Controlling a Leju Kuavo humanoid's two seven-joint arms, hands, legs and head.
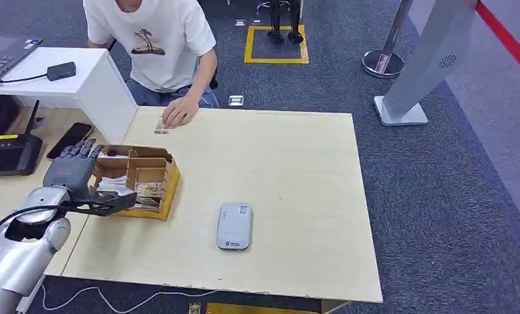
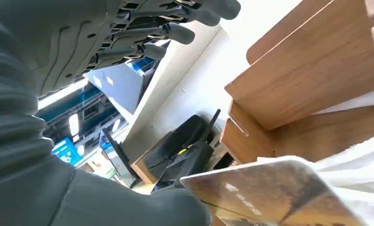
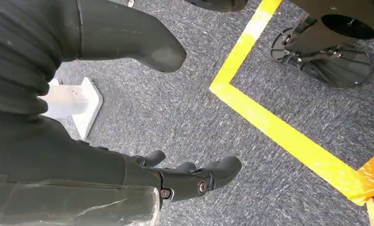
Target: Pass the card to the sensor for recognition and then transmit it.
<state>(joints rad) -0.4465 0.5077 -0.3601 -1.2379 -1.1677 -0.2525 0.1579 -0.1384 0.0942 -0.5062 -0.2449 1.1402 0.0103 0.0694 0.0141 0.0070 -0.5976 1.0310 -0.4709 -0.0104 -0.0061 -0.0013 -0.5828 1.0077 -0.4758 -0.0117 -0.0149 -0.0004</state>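
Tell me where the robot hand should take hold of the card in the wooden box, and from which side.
Probably the card's free upper edge, pinched across its two flat faces, coming from the open top of the wooden box. It stands tilted among white papers, so its lower part is walled in. The left robot hand is at that corner, thumb close beside the card; contact is unclear.

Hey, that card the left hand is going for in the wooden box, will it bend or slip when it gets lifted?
The card looks flat and straight-edged, so probably stiff. Its face shines, so it may be slippery against the left robot hand. It seems thin and light, and the wooden box looks unlikely to shift.
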